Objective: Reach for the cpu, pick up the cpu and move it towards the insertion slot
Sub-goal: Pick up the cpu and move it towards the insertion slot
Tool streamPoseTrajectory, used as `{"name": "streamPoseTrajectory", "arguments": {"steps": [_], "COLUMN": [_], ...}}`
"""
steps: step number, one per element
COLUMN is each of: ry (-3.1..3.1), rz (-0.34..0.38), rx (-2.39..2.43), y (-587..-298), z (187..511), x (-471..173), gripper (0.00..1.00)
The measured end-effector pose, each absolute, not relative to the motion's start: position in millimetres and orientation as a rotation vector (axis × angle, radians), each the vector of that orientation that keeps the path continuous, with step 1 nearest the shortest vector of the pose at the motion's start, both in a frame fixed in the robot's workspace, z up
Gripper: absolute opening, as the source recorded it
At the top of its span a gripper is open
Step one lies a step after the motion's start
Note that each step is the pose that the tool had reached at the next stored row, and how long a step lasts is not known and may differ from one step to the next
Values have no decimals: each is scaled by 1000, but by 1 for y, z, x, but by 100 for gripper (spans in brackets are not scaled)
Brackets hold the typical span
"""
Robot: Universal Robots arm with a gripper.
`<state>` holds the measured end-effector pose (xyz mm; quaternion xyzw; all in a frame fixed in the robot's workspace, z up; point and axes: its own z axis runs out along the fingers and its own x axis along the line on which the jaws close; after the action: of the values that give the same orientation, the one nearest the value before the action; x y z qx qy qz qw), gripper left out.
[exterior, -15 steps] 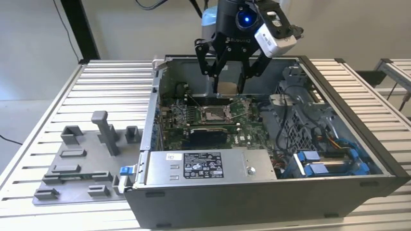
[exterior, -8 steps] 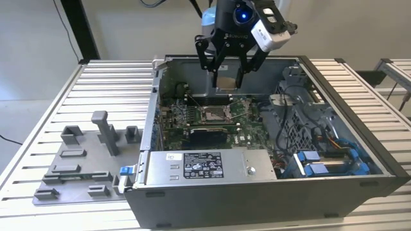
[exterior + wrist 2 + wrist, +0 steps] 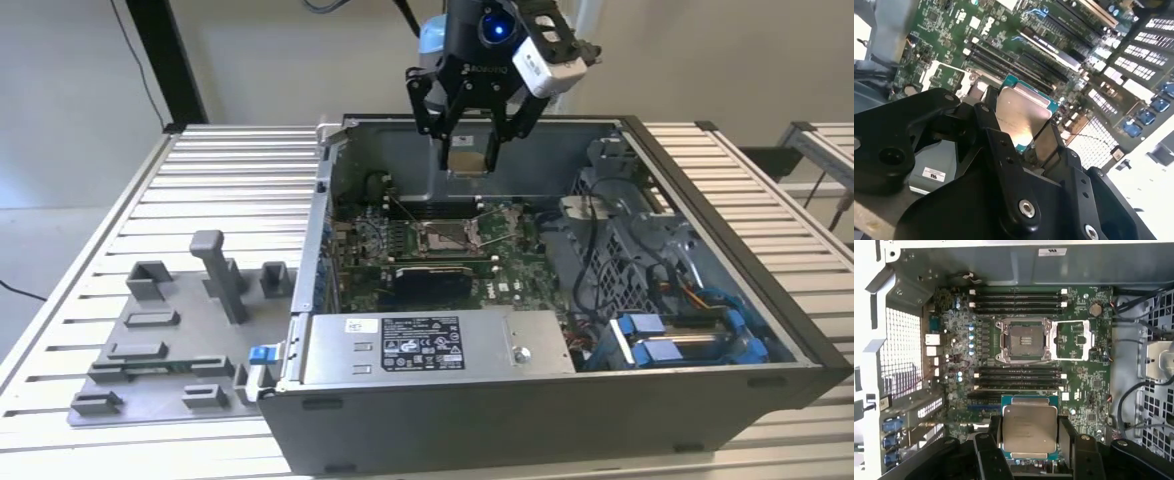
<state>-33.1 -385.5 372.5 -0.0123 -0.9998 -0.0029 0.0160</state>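
Jaws pinch the cpu [image 3: 466, 160] by two opposite edges, keeping its face level; exterior view: gripper [image 3: 466, 150] hangs above the open computer case [image 3: 747, 300], insertion slot [image 3: 445, 236] below. First wrist view: cpu [image 3: 1029, 428] short of the open slot [image 3: 1022, 339].

Pale plain wall [image 3: 267, 50] behind. Ribbed aluminium tabletop [image 3: 227, 180] across the scene; dark upright post [image 3: 171, 60] at the exterior view's left. Grey floor [image 3: 54, 240] beyond. Even, soft light.
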Motion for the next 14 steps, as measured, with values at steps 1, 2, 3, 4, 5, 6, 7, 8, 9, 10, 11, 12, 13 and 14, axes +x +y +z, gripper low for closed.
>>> {"name": "streamPoseTrajectory", "arguments": {"steps": [1, 2, 3, 4, 5, 6, 7, 8, 9, 10, 11, 12, 13, 14], "ry": [-3109, -3109, -3109, -3109, -3109, -3109, -3109, -3109, -3109, -3109, -3109, -3109, -3109, -3109], "rz": [-9, -9, -9, -9, -9, -9, -9, -9, -9, -9, -9, -8, -8, -8], "rx": [-38, -38, -38, -38, -38, -38, -38, -38, -38, -38, -38, -38, -38, -38], "y": [-382, -378, -374, -370, -366, -363, -359, -355, -351, -348, -344, -341, -338, -336], "z": [372, 371, 370, 370, 369, 369, 368, 368, 367, 367, 366, 366, 366, 365], "x": [-33, -33, -32, -32, -32, -32, -32, -32, -32, -32, -32, -32, -32, -32], "gripper": [0, 0, 0, 0, 0, 0, 0, 0, 0, 0, 0, 0, 0, 0]}}
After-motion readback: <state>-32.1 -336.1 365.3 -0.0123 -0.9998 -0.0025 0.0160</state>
